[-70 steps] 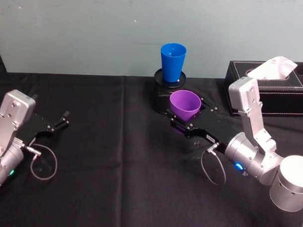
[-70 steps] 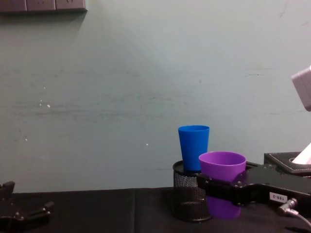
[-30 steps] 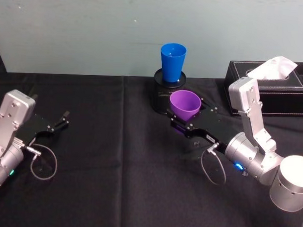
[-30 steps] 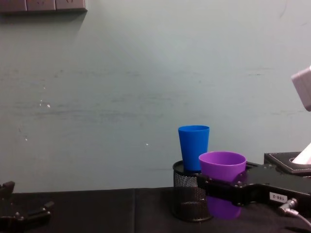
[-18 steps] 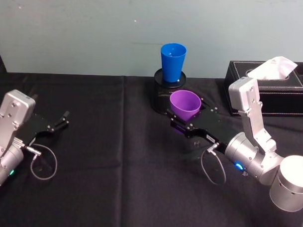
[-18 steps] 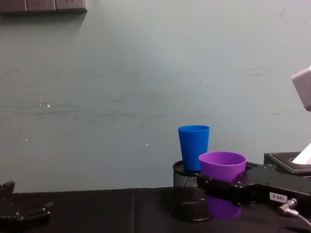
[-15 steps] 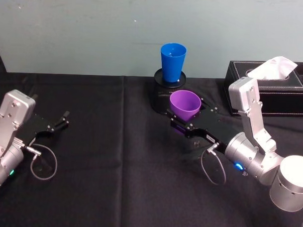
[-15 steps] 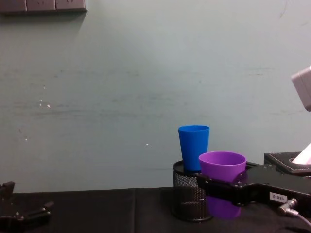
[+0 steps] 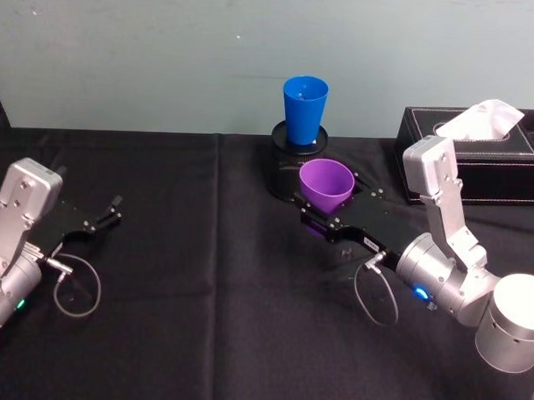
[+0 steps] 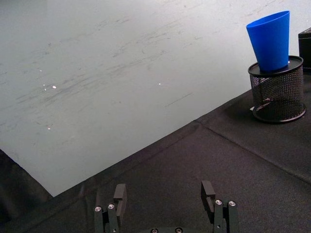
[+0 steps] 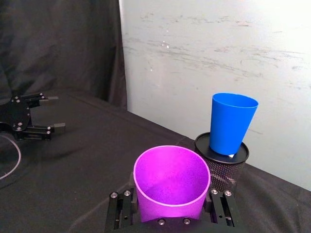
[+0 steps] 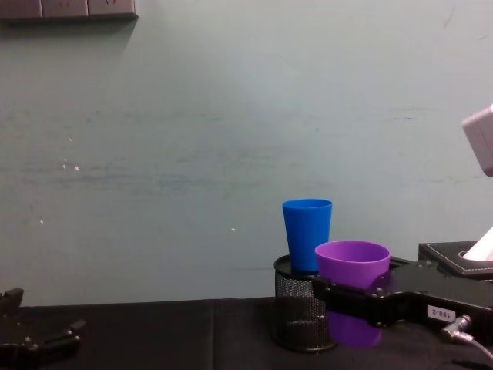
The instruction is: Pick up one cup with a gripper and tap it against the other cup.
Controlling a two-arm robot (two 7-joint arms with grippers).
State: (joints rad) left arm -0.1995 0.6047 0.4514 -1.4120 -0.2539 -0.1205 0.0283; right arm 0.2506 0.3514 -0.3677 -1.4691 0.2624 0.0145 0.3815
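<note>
The purple cup stands upright between the jaws of my right gripper, which is shut on its lower wall. It sits just in front of the blue cup, with a small gap between them. The blue cup rests upright on top of a black mesh holder. From the right wrist view the purple cup is close up, with the blue cup behind it. In the chest view the purple cup is lower than the blue cup. My left gripper rests open at the far left.
A black tissue box with a white tissue sticking out stands at the back right, close to my right arm. Black cloth covers the table. A pale wall runs behind the cups.
</note>
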